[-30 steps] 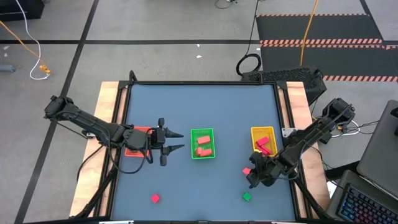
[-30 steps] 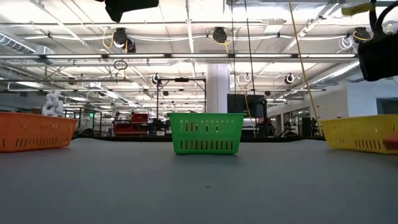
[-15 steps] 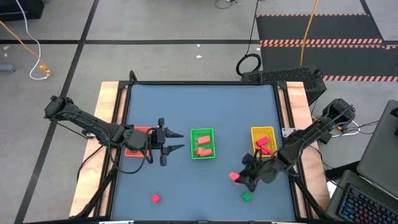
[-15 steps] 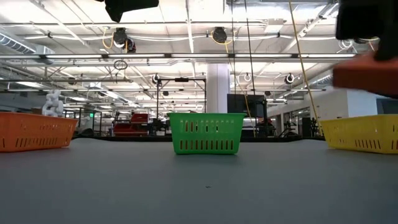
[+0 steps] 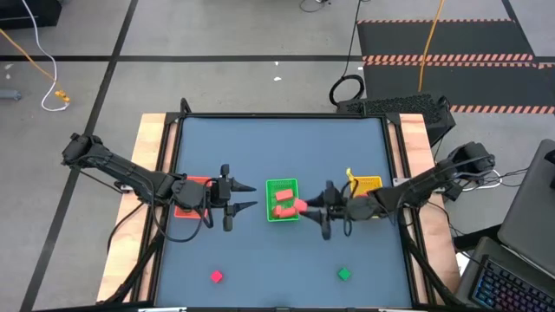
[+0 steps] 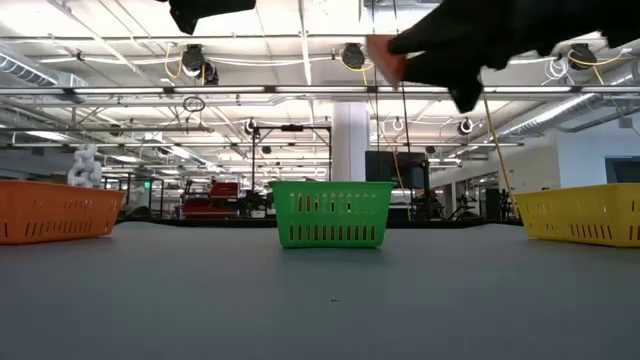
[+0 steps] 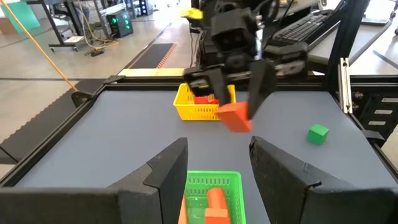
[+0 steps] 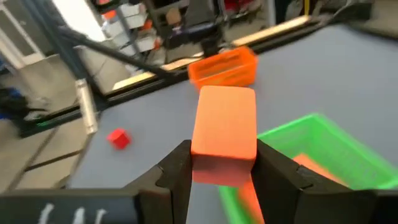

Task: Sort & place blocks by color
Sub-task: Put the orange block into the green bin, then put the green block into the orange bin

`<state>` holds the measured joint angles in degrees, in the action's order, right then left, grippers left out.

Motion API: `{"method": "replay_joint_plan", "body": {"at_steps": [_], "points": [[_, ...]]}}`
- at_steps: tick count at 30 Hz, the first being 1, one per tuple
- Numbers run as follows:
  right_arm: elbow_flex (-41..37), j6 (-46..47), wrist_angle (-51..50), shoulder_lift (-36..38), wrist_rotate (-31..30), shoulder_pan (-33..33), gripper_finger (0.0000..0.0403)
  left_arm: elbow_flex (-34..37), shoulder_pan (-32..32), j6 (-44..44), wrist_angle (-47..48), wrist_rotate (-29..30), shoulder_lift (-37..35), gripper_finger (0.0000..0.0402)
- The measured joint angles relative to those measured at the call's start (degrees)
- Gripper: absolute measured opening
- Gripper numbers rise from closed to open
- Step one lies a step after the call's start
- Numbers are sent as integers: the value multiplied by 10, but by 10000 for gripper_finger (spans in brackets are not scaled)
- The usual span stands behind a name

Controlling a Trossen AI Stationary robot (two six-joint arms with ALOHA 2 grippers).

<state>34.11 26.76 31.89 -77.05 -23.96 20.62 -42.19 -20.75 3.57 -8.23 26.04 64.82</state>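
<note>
We have the right tool (image 5: 309, 206) clenched on a salmon-orange block (image 5: 298, 206), carried in the air at the edge of the green tray (image 5: 282, 200) in the middle of the table (image 5: 277, 147); the low view shows the block well above the tray's rim. The green tray already holds salmon-orange pieces (image 5: 283, 202), while the yellow tray (image 5: 365, 185) holds pinkish-red ones and the orange tray (image 5: 192, 196) sits mostly hidden under the left arm. The left tool (image 5: 232, 198) hangs between the orange and green trays with its jaws apart and nothing in them. To do this step well, we judge we should bring the block fully over the tray's open middle, not its near wall, lower it close to the pieces inside, and only then let go, so it neither bounces out nor tips the light tray. A pinkish-red block (image 5: 216, 276) and a green block (image 5: 344, 274) lie loose near the table's front edge, waiting for us.
</note>
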Motion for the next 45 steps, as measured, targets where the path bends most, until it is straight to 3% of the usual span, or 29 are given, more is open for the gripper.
{"method": "replay_joint_plan", "body": {"at_steps": [9, 18, 23, 30, 38, 45], "points": [[1, -41, 115, -96, 77, -77, 130, 0, 0, 0, 0, 0, 0, 175], [20, -46, 117, -167, 78, -83, 134, 0, 1, 2, 4, 0, 0, 175], [21, -67, 115, -175, 122, -83, 170, 0, 1, 6, 7, 0, 0, 175], [21, -80, 114, -175, 123, -83, 236, 0, -10, 54, 31, -5, 0, 175], [21, -112, 118, -174, 123, -83, 282, -51, -63, 180, 196, -7, 5, 175], [21, -125, 172, -172, 152, -82, 283, -192, -128, 309, 391, -18, 77, 175]]}}
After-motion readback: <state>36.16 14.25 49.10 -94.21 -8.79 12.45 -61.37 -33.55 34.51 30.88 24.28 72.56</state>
